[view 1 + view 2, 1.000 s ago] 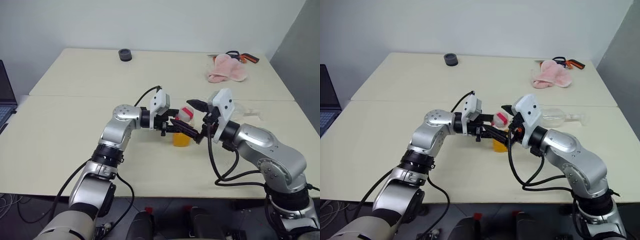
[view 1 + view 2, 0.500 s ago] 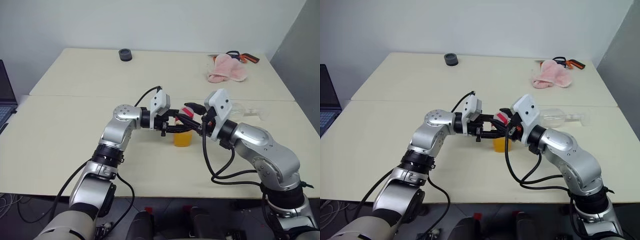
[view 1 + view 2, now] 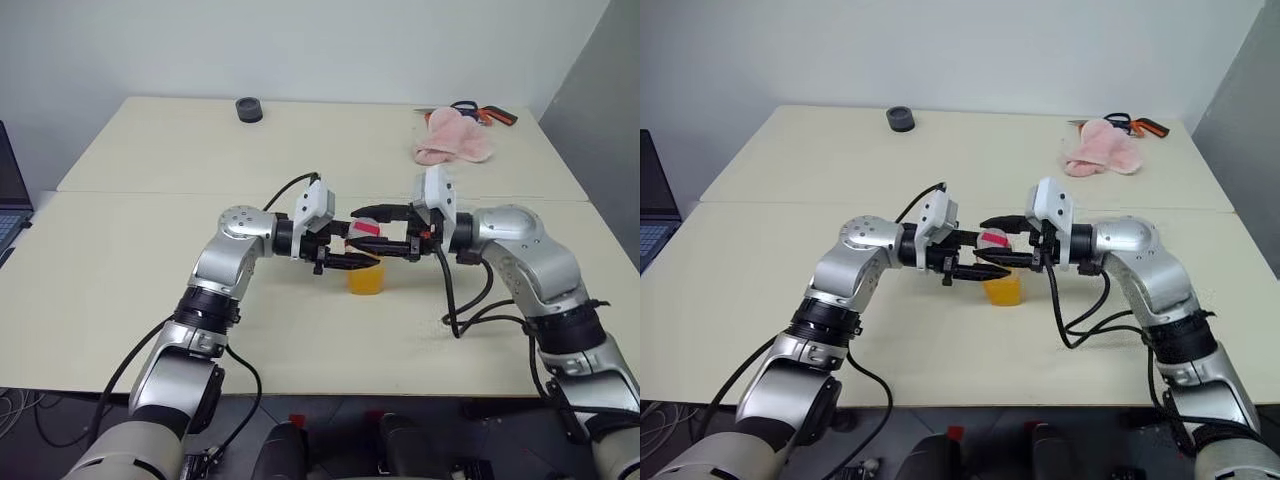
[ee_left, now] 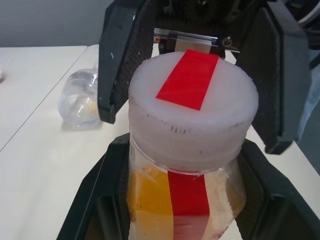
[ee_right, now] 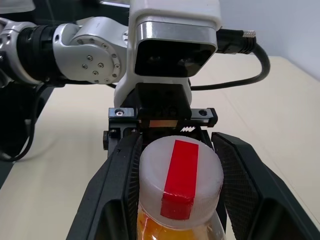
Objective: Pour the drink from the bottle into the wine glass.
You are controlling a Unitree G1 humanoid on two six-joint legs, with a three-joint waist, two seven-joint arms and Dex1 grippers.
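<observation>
Now uncapping: left gripper [image 3: 352, 262] clamps the bottle [image 3: 365, 270]; right gripper [image 3: 378, 228] apparently closed around the white cap [image 4: 192, 105], from 3 o'clock; next, open it for a new grip.

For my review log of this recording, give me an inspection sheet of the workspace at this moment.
Surface: pale table, two tops butted together.
Job's things: bottle upright with orange drink, white cap on; wine glass lying on its side past the right arm.
Clutter: pink cloth, a tool with orange handles, small dark round object.
Grippers: left gripper shut on the bottle's body; right gripper around the cap, contact not clear.
Cables: black cable looping from the right arm.
Surroundings: laptop edge, pale wall.
</observation>
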